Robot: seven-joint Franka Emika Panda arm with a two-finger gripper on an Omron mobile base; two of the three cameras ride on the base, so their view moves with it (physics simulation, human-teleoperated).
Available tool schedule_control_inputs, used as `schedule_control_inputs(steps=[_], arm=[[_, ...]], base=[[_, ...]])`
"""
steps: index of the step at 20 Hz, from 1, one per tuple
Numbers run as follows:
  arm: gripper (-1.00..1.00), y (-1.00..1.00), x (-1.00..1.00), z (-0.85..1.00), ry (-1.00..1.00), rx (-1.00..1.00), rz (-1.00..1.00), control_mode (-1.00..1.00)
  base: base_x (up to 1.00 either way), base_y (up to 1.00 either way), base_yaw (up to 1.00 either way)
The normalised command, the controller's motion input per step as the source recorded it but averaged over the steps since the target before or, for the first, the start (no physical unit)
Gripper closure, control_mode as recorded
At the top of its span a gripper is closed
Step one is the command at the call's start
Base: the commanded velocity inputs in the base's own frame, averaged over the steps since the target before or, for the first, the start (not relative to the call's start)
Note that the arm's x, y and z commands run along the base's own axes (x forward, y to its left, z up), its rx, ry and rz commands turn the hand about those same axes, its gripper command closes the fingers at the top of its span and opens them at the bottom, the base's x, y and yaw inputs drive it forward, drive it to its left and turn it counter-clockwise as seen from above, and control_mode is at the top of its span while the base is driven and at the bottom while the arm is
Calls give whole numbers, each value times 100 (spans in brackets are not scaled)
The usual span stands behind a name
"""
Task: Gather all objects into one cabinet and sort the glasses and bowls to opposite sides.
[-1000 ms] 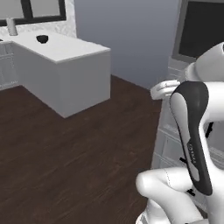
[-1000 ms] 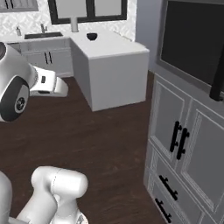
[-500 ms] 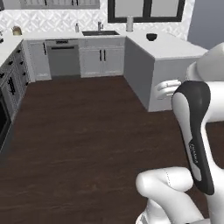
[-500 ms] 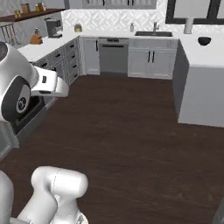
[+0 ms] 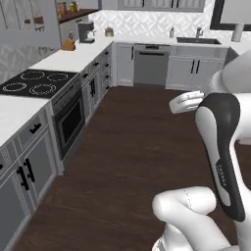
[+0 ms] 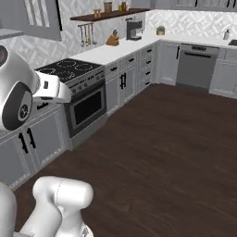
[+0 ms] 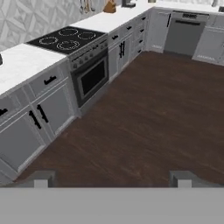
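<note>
The base has swung round in the last second. The island counter with the dark bowl, which filled both base views, has gone out of sight, and the stove (image 5: 34, 82) run of cabinets now lies ahead. This is a move of the cameras, not of anything in the kitchen.

The dark brown shelf (image 6: 109, 15) is mounted on the patterned tile, up and beyond the stove, above the far end of the white counter (image 6: 115, 50). Small items stand on it, too small to identify. A coffee machine (image 6: 134, 28) sits on the counter just under its far end.

The gripper (image 7: 112, 178) points down at the bare wood floor (image 7: 148, 122) in front of the stove. Its two fingertips stand wide apart with nothing between them.

Judgement: the robot is turning toward the cabinets by the stove, empty-handed. No gathering or sorting is under way at this moment.
</note>
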Motion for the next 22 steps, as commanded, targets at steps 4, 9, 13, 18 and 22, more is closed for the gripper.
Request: schedule_control_inputs(steps=[4,9,13,18,22], arm=[[-100,0,0,0,0,0,0,100],[-100,0,0,0,0,0,0,100],[-100,0,0,0,0,0,0,100],[-100,0,0,0,0,0,0,100],[-100,0,0,0,0,0,0,100]], base=[[100,51,15],[100,28,66],[100,17,74],[31,-2,25],[2,-16,36]])
